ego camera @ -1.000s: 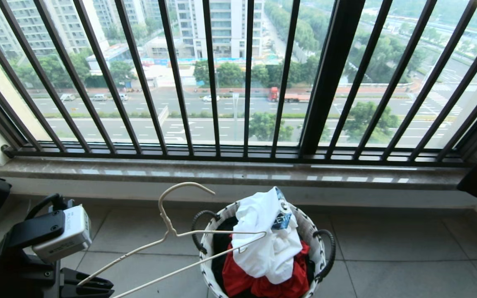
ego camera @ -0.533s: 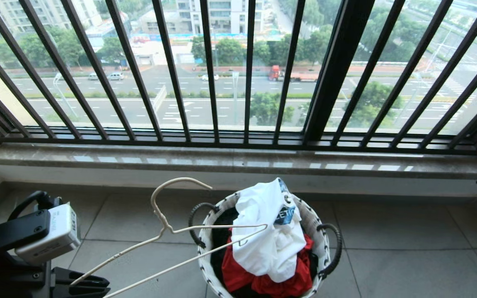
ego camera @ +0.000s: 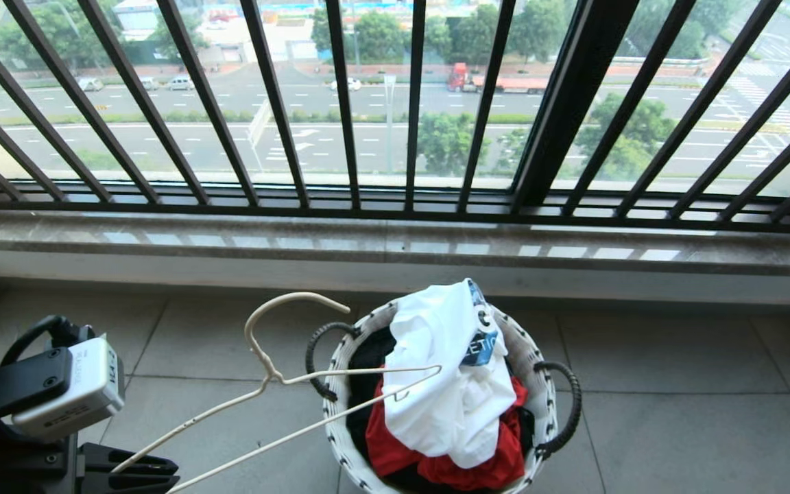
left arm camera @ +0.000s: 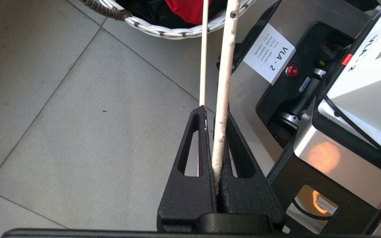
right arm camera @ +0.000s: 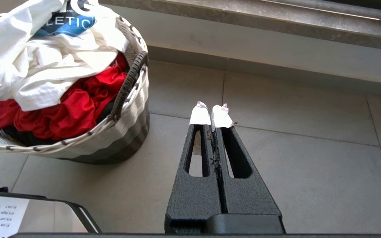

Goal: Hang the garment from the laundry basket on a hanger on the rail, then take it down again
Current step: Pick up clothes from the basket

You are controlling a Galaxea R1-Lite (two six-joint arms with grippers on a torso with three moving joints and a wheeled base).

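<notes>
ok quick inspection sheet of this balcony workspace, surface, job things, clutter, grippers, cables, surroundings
surface: grey tiled floor, bare apart from the basket.
job's things: laundry basket stands on the floor; the white T-shirt lies crumpled on top inside it; the wire hanger is held out over the basket's rim; rail not in view.
clutter: red cloth and something dark under the T-shirt.
grippers: left gripper shut on the hanger's arm, low on the left; right gripper shut, empty, low beside the basket, white padding on its tips.
cables: black cable looping over the left wrist.
surroundings: black barred window railing, stone sill, street below.
</notes>
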